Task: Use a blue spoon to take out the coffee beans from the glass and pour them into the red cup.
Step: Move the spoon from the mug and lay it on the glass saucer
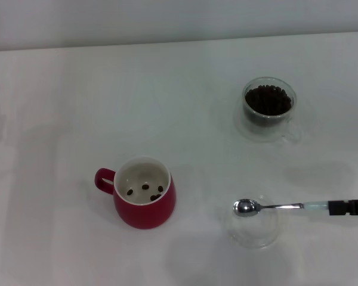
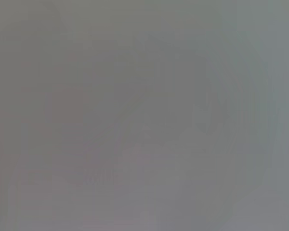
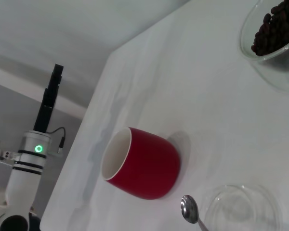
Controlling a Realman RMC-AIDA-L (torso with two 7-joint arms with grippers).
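Right gripper (image 1: 348, 207) comes in from the right edge of my head view, near side of the surface (image 1: 77, 89) — jaws pinched on the pale handle end of the blue spoon (image 1: 268, 207). I see only the dark tip of the gripper; the rest of the arm is out of frame. The spoon is held level, handle to the right, its silver bowl pointing left and hanging over a shallow clear dish (image 1: 253, 225). The spoon's bowl looks empty.

No writing or labels readable on anything.

The red cup (image 1: 144, 193) sits near-left of centre, handle to the left, with a few coffee beans (image 1: 144, 189) on its white bottom. The glass (image 1: 269, 108) stands far right, well apart from the cup, heaped with dark beans.

Left arm (image 3: 31, 163) — the right wrist view shows it upright off the surface's left edge, a green ring lit on it; I cannot tell how its jaws stand. Left wrist view is blank grey.
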